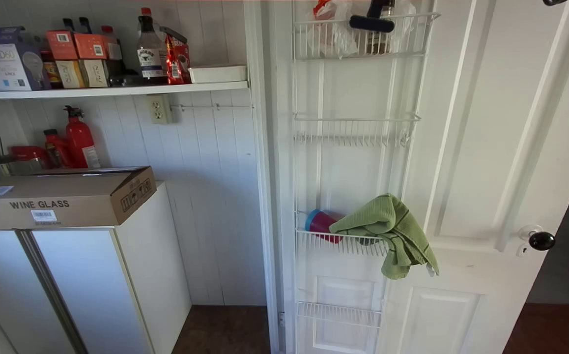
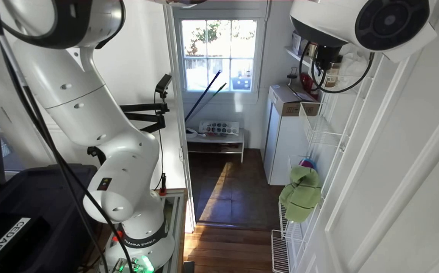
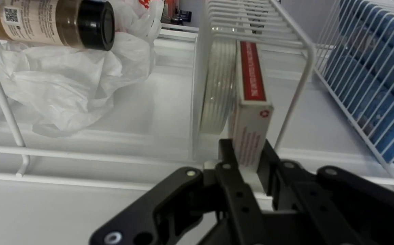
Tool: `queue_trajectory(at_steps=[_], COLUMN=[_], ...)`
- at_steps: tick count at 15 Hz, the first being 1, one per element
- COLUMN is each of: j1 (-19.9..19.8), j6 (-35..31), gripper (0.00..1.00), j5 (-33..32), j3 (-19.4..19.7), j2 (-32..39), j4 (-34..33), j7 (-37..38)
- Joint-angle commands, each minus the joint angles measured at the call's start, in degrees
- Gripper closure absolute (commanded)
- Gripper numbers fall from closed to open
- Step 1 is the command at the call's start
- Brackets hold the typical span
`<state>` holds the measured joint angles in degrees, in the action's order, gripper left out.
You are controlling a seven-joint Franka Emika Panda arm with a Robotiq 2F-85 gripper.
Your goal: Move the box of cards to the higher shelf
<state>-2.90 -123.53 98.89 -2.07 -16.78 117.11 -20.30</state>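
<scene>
Your jaws look clamped on the playing-card box [image 3: 252, 105], so skirt the wire shelf's rim [image 3: 295, 98] and the translucent stack [image 3: 218, 88], releasing only once it's supported.

Box of cards [image 3: 250, 126] is made of smooth printed card; gripper [image 3: 246, 151] is finished matt. Wire shelves [image 3: 81, 155] look smooth-coated. Bag [image 3: 74, 78] is made of thin crinkled plastic, towel [image 1: 407, 246] of ribbed cloth, carton [image 1: 85, 196] of matt cardboard. Doorknob [image 1: 541, 241] is polished glossy.
</scene>
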Motion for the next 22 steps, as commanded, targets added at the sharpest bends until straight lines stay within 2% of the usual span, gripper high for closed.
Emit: queue_trajectory(at_steps=[1,10,12,13,17,21,22], j1=[1.12,2.12,2.22,2.22,2.21,2.29,2.30], j6=[-2.26,-2.50,-2.42,-2.37,-2.26,-2.08,-2.07], gripper=[0.94,0.92,0.87,0.81,0.75,0.64,0.65], j5=[0.67,0.24,0.19,0.17,0.16,0.01,-0.01], j3=[-0.69,-1.18,-1.19,-1.17,-1.11,-1.16,-1.16], j2=[1.45,2.23,2.16,2.11,1.99,1.89,1.88], j4=[-2.36,-3.30,-3.24,-3.18,-3.04,-2.94,-2.94], j7=[2.59,3.77,3.78,3.77,3.86,4.13,4.20])
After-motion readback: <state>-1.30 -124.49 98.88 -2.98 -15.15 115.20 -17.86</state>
